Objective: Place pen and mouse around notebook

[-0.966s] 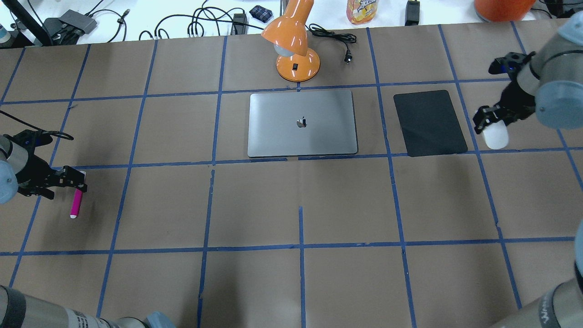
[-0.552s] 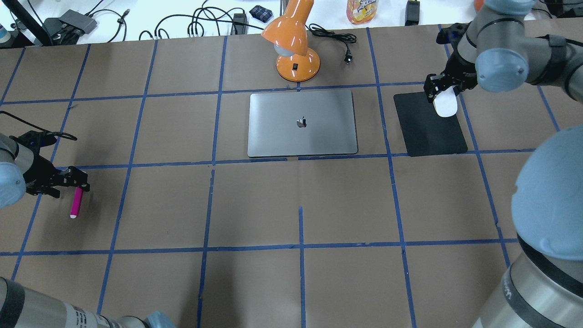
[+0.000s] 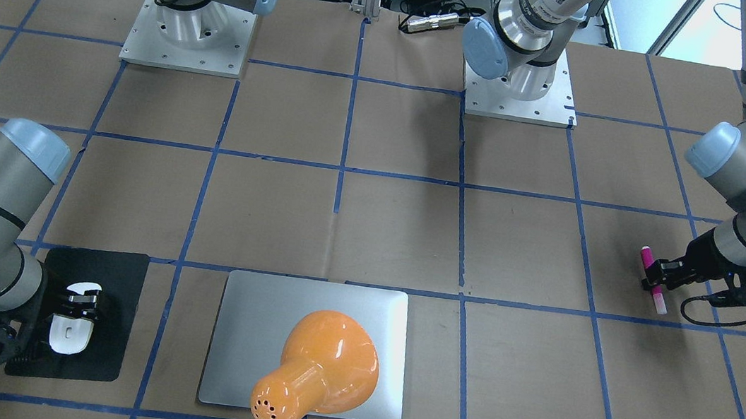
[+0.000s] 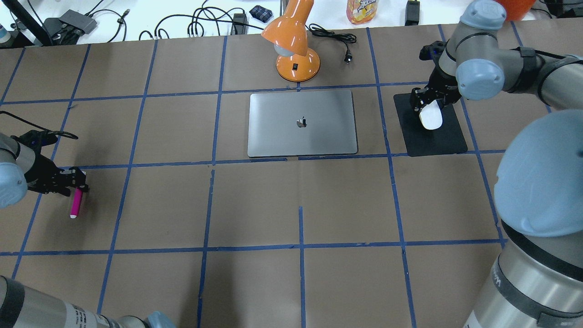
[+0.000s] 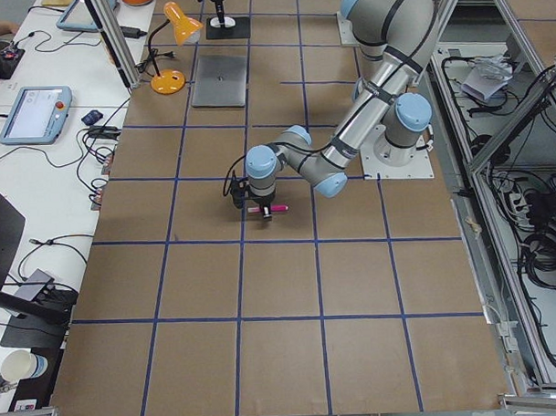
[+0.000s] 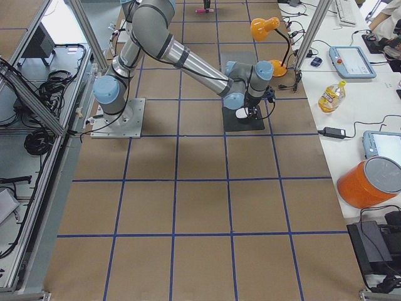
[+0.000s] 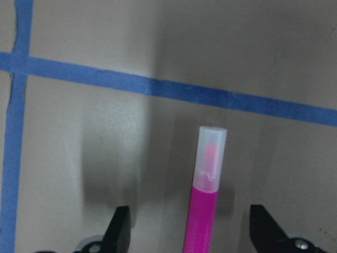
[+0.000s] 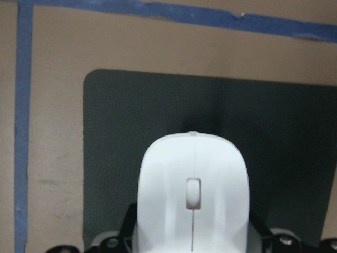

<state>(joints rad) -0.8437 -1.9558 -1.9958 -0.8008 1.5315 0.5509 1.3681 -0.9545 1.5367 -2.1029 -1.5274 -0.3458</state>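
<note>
The pink pen lies on the paper at the far left of the table. My left gripper stands open over its upper end. In the left wrist view the pen runs between the two spread fingers without touching either. The white mouse is over the upper part of the black mat, with my right gripper shut on it. The mouse fills the lower middle of the right wrist view. Whether it rests on the mat I cannot tell. The silver notebook lies closed at the table's middle, left of the mat.
An orange desk lamp stands just behind the notebook, and its head hangs over the notebook in the front-facing view. Its cord trails to the right. Cables, a bottle and devices lie on the white bench beyond.
My right arm has carried the mouse leftward, from past the mat's right edge to over the mat's upper part. My left gripper has edged in over the pen's upper end.
</note>
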